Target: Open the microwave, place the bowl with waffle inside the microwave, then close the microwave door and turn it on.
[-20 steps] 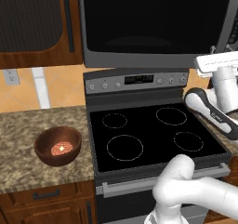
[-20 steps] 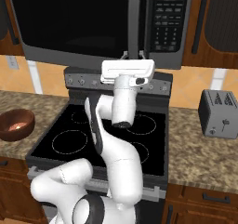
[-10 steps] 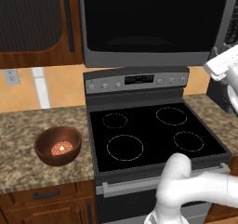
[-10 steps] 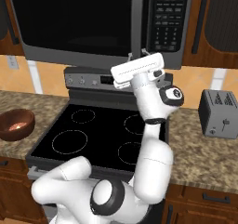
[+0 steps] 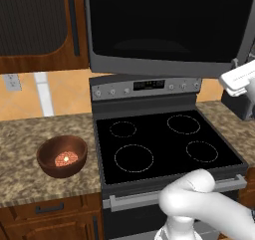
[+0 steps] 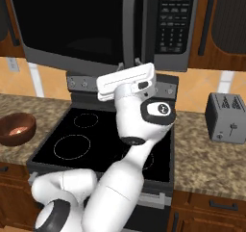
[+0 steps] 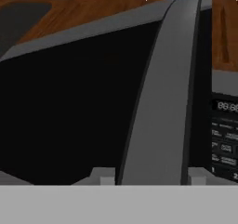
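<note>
Overhead, glossy black microwave door (image 7: 79, 107).

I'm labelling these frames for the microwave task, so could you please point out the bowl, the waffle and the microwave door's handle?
bowl (image 5: 49, 163): left base view, on its outer front wall.
waffle (image 5: 65, 159): left base view, on the disc's pale centre.
microwave door handle (image 7: 158, 121): hand view, midway up the grey bar.

One microwave (image 6: 101, 29), one bowl (image 5: 62, 156), one waffle (image 5: 66, 159), one toaster (image 6: 227, 117).
</note>
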Tool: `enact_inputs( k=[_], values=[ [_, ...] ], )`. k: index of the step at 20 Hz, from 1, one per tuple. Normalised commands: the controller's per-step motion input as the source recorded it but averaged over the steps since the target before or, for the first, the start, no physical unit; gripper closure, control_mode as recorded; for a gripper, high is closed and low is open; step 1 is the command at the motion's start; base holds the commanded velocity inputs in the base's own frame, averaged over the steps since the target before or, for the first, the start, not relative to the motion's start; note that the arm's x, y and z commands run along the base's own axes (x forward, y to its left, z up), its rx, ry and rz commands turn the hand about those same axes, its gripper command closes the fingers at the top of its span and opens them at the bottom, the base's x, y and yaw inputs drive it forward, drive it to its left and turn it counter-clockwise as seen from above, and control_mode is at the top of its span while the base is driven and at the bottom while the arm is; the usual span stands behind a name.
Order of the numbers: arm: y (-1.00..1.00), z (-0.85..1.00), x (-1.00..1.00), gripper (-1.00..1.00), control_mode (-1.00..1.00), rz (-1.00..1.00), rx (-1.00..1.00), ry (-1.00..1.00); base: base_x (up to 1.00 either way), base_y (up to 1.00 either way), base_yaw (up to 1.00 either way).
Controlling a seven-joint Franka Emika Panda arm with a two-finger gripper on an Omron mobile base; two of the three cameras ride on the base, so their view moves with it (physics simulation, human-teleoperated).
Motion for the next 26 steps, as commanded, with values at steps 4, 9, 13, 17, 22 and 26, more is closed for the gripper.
enact_inputs(
  k=[4,9,13,17,22,26],
  values=[
    [0.42,0.63,-1.0,1.0,-1.0,0.41,-0.64,0.0,0.0,0.0,0.0],
    [0.49,0.54,-1.0,1.0,-1.0,0.36,-0.6,0.0,0.0,0.0,0.0],
    [0.75,0.4,-1.0,1.0,-1.0,0.31,-0.57,0.05,0.0,0.0,0.0],
    [0.87,0.34,-1.0,1.0,-1.0,0.33,-0.58,0.11,0.0,0.0,0.0],
    [0.77,0.28,-1.0,1.0,-1.0,0.35,-0.57,0.09,0.0,0.0,0.0],
    [0.62,0.18,-1.0,-1.0,-1.0,0.34,-0.51,0.05,0.0,0.0,0.0]
  ],
)
